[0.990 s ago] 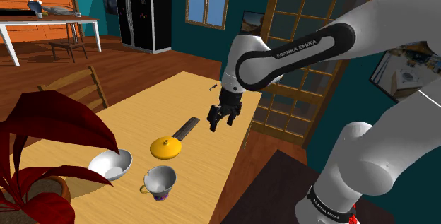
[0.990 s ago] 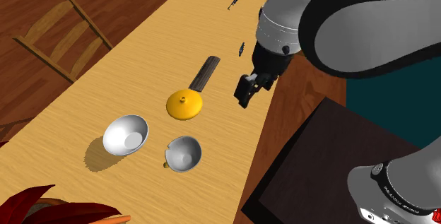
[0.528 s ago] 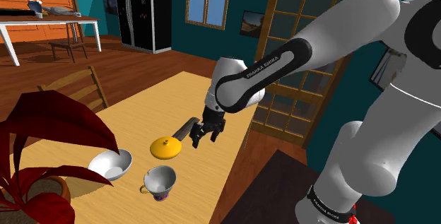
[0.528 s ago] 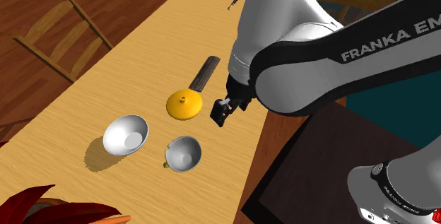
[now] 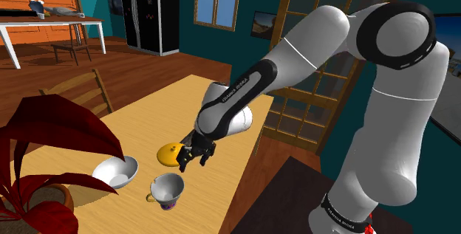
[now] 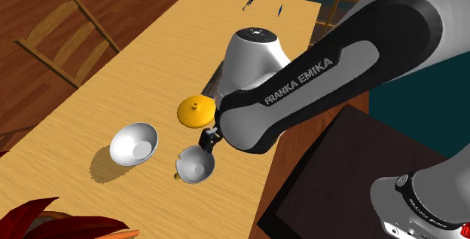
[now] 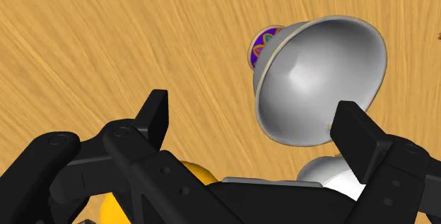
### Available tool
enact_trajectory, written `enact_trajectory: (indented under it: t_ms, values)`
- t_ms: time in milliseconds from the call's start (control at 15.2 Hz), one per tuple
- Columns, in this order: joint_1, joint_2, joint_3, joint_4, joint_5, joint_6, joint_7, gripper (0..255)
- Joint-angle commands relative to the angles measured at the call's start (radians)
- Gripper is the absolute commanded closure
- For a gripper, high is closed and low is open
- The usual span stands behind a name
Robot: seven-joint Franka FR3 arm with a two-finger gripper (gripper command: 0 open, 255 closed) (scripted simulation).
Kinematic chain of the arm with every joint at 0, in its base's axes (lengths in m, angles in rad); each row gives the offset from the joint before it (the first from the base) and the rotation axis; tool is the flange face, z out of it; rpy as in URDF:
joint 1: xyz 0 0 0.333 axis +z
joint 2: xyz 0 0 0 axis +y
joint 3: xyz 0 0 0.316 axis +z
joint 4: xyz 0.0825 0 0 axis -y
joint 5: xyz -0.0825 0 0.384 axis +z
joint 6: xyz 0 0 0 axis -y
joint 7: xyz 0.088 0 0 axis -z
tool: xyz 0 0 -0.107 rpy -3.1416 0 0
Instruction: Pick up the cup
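Note:
The cup [image 5: 167, 189] is pale grey with a purple pattern low on its side and stands upright near the table's front edge. In the second exterior view the cup [image 6: 194, 163] sits just below my gripper [image 6: 207, 139]. My gripper [image 5: 190, 156] hangs open a little above the table, between the yellow lid and the cup. Along the hand, the cup [image 7: 321, 81] lies ahead of the gripper [image 7: 254, 120], closer to one black finger [image 7: 357, 131] than to the other finger [image 7: 155, 113]. Neither finger touches it.
A yellow lid [image 5: 169, 153] lies right beside the gripper. A white bowl [image 5: 116, 170] stands by the cup, next to a red-leaved potted plant [image 5: 44, 159]. A wooden chair [image 5: 81, 88] stands at the table's far side. The table edge [image 6: 256, 200] runs close to the cup.
The arm has swung down and along the table toward the cup, from above the dark handle past the yellow lid. The gripper stayed open. Nothing on the table moved.

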Motion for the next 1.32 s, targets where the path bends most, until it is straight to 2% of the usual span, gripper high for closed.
enact_trajectory:
  t_ms: [0, 198, 792, 858, 1254]
  values:
    - [0.001, 0.085, 0.020, 0.050, 0.042, 0.045, -0.028, 0]
    - [0.001, 0.192, 0.049, 0.123, 0.080, 0.093, -0.053, 0]
    - [-0.020, 0.301, 0.079, 0.151, 0.114, 0.174, -0.110, 0]
    - [-0.021, 0.299, 0.080, 0.148, 0.115, 0.174, -0.111, 255]
    - [-0.022, 0.298, 0.081, 0.147, 0.116, 0.175, -0.113, 255]
